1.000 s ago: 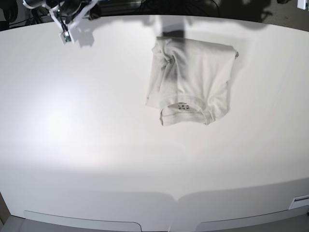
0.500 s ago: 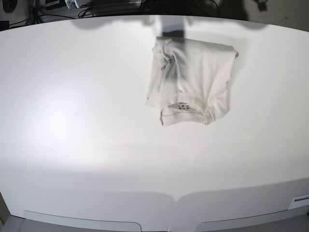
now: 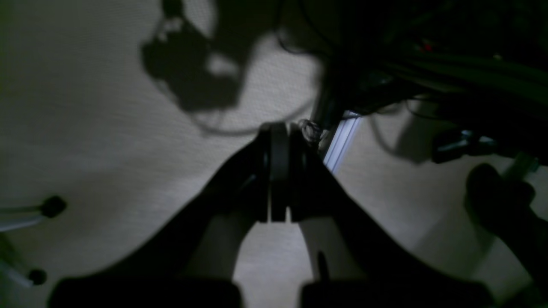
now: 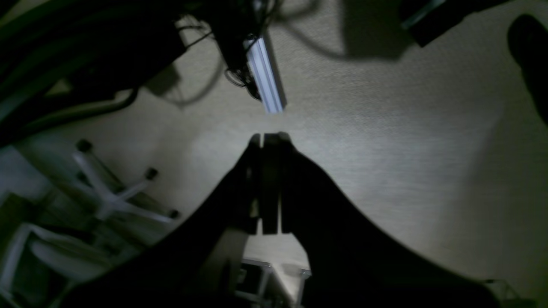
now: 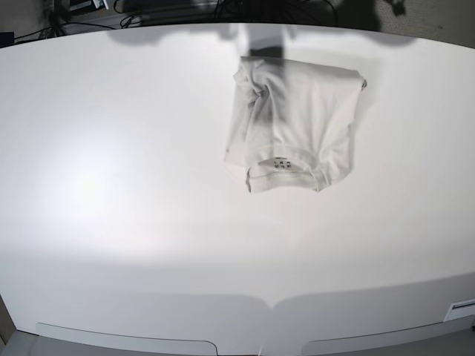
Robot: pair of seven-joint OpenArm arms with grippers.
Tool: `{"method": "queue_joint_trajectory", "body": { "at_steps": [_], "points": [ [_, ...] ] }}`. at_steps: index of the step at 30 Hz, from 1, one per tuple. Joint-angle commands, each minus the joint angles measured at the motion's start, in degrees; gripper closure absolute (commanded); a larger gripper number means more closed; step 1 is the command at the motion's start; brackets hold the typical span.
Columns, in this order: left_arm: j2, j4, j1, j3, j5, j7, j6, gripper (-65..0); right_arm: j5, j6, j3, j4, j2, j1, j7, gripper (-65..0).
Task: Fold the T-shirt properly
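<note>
A white desk [image 5: 111, 222] fills the base view. The folded T-shirt [image 5: 295, 122] lies near its far edge, collar toward the camera. The left end effector [image 3: 279, 171] and right end effector [image 4: 269, 184] are clenched, grasping nothing, above carpet.

Right arm gone from the base view's top left since a second ago
</note>
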Motion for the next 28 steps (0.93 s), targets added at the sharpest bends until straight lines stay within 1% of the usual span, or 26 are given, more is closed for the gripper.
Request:
{"method": "queue_joint_trajectory", "body": {
  "at_steps": [1, 4, 5, 7, 9, 12, 13, 15, 17, 20, 23, 28],
  "points": [
    [-0.8, -1.8, -0.7, 0.8, 0.7, -1.1, -0.5, 0.0, -1.7, 0.5, 0.3, -2.6, 1.2, 1.1, 1.3, 0.0],
    [-0.8, -9.0, -5.6, 4.4, 1.3, -1.6, -0.5, 0.0, -10.9, 0.5, -1.0, -13.4, 2.8, 6.4, 9.2, 0.0],
    [-0.8, -11.2, -7.1, 5.9, 1.4, -1.9, 0.3, 0.0, -13.3, 0.5, -2.1, -16.9, 3.4, 8.0, 12.1, 0.0],
    [-0.8, -14.8, -9.9, 8.7, 1.4, -3.3, 3.8, 0.0, -16.4, 0.3, -5.3, -22.9, 4.5, 10.9, 17.4, 0.0],
    [-0.5, -17.6, -12.3, 11.1, 1.3, -4.8, 7.2, 0.0, -18.4, -3.6, -9.8, -27.7, 5.3, 13.5, 21.8, 0.0],
    [0.7, -20.7, -15.7, 13.6, 2.5, -6.7, 12.7, 0.0, -20.0, -10.7, -17.3, -32.0, 5.2, 16.8, 26.8, 0.0],
    [1.4, -21.5, -16.6, 14.0, 3.4, -7.3, 14.1, 0.0, -19.9, -12.6, -19.8, -33.0, 5.1, 17.7, 27.8, 0.0],
    [2.9, -22.6, -18.4, 14.3, 5.0, -8.0, 15.3, 0.0, -18.6, -15.1, -24.3, -34.5, 4.8, 19.8, 28.5, 0.0],
    [4.5, -23.1, -19.7, 14.3, 5.8, -8.3, 15.6, 0.0, -15.4, -16.0, -28.0, -35.7, 4.3, 21.4, 28.4, 0.0],
    [6.7, -23.1, -20.7, 14.3, 9.1, -9.0, 15.7, 0.0, -13.5, -16.0, -31.8, -36.6, 3.5, 22.3, 28.3, 0.0],
    [7.3, -23.1, -20.8, 14.3, 9.4, -10.2, 16.9, 0.0, -13.4, -16.9, -33.5, -36.6, 2.9, 22.3, 28.5, 0.0],
    [7.3, -23.1, -21.0, 14.3, 9.2, -10.3, 16.9, 0.0, -13.4, -18.9, -33.5, -36.6, 2.8, 22.5, 29.6, 0.0]
  ]
}}
